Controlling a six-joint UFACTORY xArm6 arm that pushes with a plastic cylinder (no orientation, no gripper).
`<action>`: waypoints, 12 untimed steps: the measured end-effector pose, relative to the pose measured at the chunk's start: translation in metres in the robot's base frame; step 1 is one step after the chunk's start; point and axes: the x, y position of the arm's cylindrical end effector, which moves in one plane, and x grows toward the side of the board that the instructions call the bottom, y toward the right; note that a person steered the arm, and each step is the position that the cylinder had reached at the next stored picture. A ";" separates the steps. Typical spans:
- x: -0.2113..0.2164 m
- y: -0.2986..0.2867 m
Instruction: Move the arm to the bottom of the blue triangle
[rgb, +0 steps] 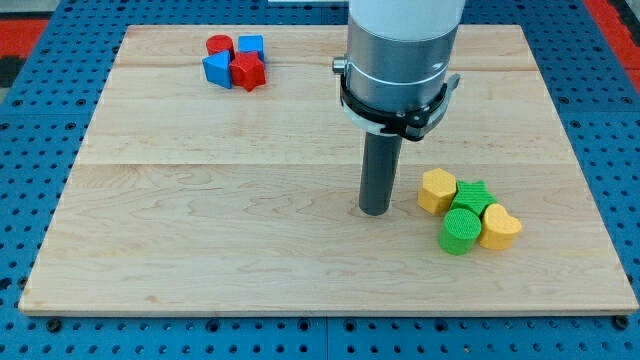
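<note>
Presently on the wooden bench (200, 220): one blue triangle (217, 69), at about eleven o'clock on the board, touching a red star-like block (248, 71) at its three o'clock; a red cylinder (219, 45) and a blue cube (251, 45) just behind them, toward twelve. My tip (375, 210) stands right of centre, well apart from that cluster. At its three o'clock, near: a yellow hexagon-like block (436, 190), a green star (473, 196), a green cylinder (460, 231), a yellow heart-like block (499, 227), bunched together. No pincer fitted; the rod holds nothing.
</note>
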 end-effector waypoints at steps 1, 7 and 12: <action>0.000 -0.003; 0.000 -0.014; -0.013 -0.078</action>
